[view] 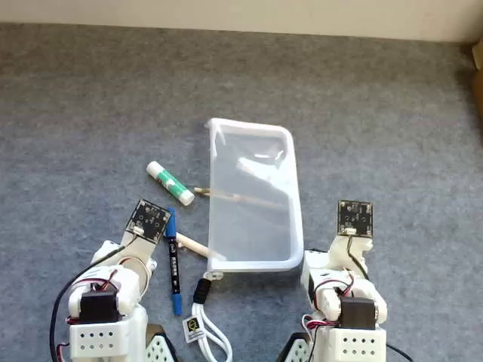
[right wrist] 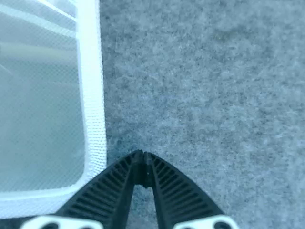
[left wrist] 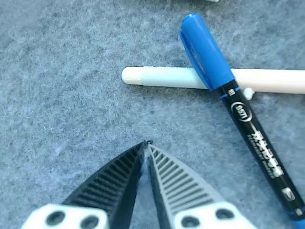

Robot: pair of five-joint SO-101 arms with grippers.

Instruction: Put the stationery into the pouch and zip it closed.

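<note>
- The stationery (view: 173, 249) is lying loose on the grey surface (view: 90, 98) at centre-left of the high view, left of the pouch and not yet inside it.
- A glue stick (view: 170, 183) is lying slantwise at the upper left of the group. It looks light, stiff and round, so it is likely to roll, and gripping it across the middle of the barrel should suit it.
- A blue pen (view: 174, 271) is running down toward the lower edge, with its capped end crossing over a white stick (view: 192, 245). Both are looking slim, rigid and smooth, so a pinch mid-barrel would probably balance them best, taking the pen first since it is on top.
- The left gripper (left wrist: 147, 148) is hovering over bare surface just beside the pen cap and the stick's end, its jaws pressed together and holding nothing.
- A thin pale pencil (view: 234, 197) is lying across the pouch's left edge. I cannot tell whether it is on top or partly inside.
- The pouch (view: 294, 196) is lying flat at centre, translucent and soft. It will likely be sagging and sliding unless one edge is pinned.
- Its zipper pull (view: 202, 290) is sitting at the lower-left corner with a white cord (view: 211, 332) trailing below, which looks like the handiest grip for closing.
- The right gripper (right wrist: 143, 162) is sitting at the lower right, just beside the pouch's corner, jaws closed and empty.
</note>
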